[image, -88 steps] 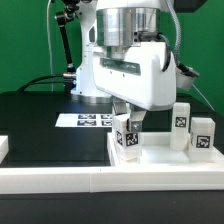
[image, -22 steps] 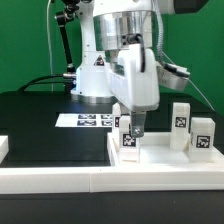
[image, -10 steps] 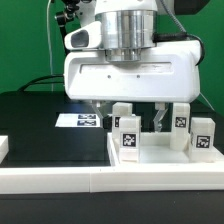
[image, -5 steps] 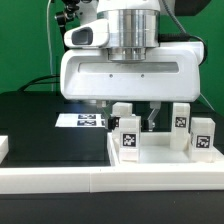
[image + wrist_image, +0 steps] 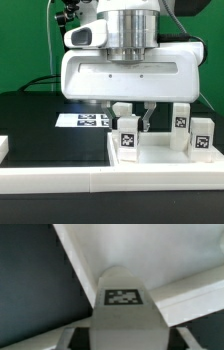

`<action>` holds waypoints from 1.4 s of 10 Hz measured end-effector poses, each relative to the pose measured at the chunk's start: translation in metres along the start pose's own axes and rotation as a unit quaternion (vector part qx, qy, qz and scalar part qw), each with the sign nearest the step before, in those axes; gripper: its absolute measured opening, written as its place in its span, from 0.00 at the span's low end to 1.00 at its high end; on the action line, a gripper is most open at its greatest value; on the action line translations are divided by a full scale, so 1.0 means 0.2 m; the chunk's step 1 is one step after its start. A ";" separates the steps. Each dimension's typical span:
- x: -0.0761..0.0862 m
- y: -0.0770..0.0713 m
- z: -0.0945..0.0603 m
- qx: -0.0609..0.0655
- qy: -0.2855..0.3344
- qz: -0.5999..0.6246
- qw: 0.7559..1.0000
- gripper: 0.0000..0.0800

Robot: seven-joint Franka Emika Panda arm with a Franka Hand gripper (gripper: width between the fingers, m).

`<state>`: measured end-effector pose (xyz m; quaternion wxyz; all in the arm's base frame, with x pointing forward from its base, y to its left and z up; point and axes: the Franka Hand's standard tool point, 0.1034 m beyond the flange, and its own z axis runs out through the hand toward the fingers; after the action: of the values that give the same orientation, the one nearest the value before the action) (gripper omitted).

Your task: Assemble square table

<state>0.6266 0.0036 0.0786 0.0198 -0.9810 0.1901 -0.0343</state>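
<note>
While the exterior view shows four legs (image 5: pixel 128 136), the wrist view shows the gripper (image 5: pixel 119 331) clamped on one

Upright tagged white legs (image 5: pixel 128 139) (on tray-top (image 5: pixel 160 158))

Exterior view: four legs stand on the square top (image 5: pixel 150 150), one (image 5: pixel 127 136) nearest the camera, one (image 5: pixel 121 110) behind it, two (image 5: pixel 181 122) (image 5: pixel 203 135) toward the exterior view's right. The marker board (image 5: pixel 83 121) lies behind, left.
</note>
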 end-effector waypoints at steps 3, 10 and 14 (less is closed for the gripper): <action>0.00 0.00 0.00 0.000 -0.001 0.109 0.994 0.36; -0.02 0.00 0.01 0.012 0.017 0.422 0.907 0.36; -0.03 0.01 0.01 0.031 0.011 0.573 0.819 0.36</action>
<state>0.6209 0.0048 0.0762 0.0645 -0.6938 0.7165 -0.0333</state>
